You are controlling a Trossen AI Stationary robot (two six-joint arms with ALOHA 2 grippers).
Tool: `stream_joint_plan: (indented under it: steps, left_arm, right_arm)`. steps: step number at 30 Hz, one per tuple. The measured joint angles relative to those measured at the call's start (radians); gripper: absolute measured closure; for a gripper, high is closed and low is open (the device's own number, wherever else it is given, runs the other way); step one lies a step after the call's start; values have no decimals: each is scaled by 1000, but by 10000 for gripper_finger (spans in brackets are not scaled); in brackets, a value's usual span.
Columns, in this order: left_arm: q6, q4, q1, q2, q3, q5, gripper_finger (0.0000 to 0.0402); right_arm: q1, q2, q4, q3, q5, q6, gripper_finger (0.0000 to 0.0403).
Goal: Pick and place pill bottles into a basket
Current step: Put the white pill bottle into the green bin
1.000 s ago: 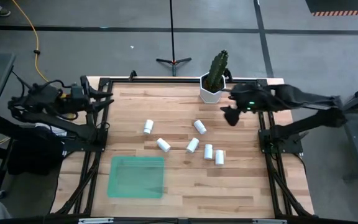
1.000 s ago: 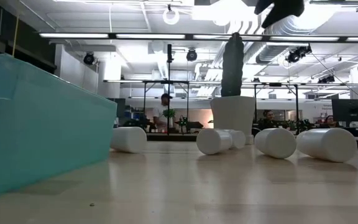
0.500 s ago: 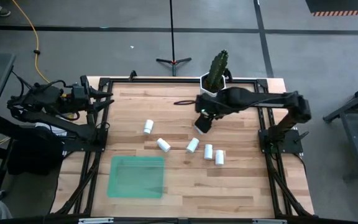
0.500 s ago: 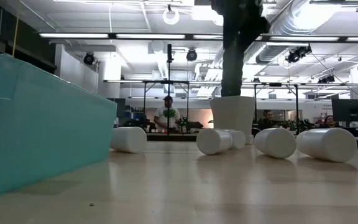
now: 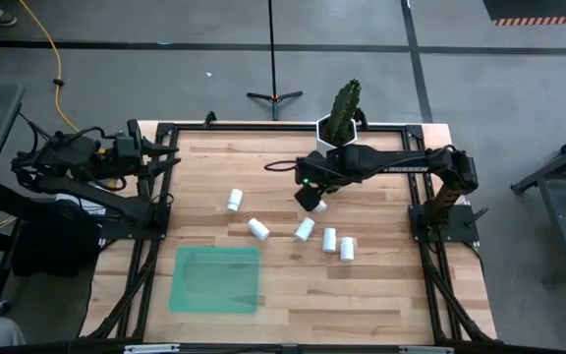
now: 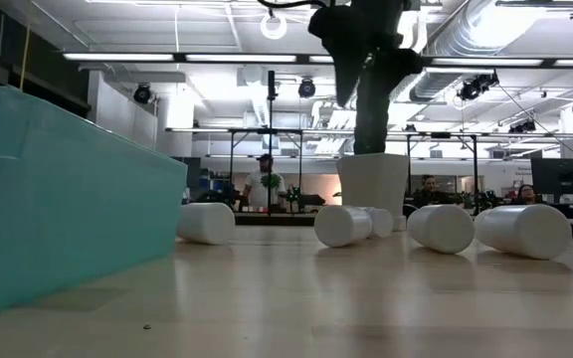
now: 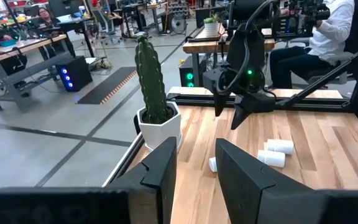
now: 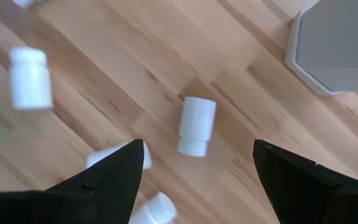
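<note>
Six small white pill bottles lie on their sides on the wooden table: one, one, one, a pair, and one partly under my right gripper. That gripper is wide open and hangs above this bottle, touching nothing. In the low view the right gripper is well above the bottles. The green tray sits near the front left. My left gripper waits open at the far left edge.
A white hexagonal pot with a cactus stands at the far edge, just behind my right arm. Black frame rails run along both table sides. Bare wood lies between the bottles and the tray. People sit in the room beyond.
My right gripper has swung from beside the cactus pot toward the table's left, and has come lower, ending above the bottle nearest the pot. The bottles and tray have stayed put.
</note>
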Motion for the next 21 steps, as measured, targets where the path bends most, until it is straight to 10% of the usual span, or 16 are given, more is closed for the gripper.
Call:
stream_joint_plan:
  steps: [21]
  left_arm:
    - [-2,-84,0,0,-2,62,254]
  right_arm:
    - [3,117,-15,-1,-45,195,110]
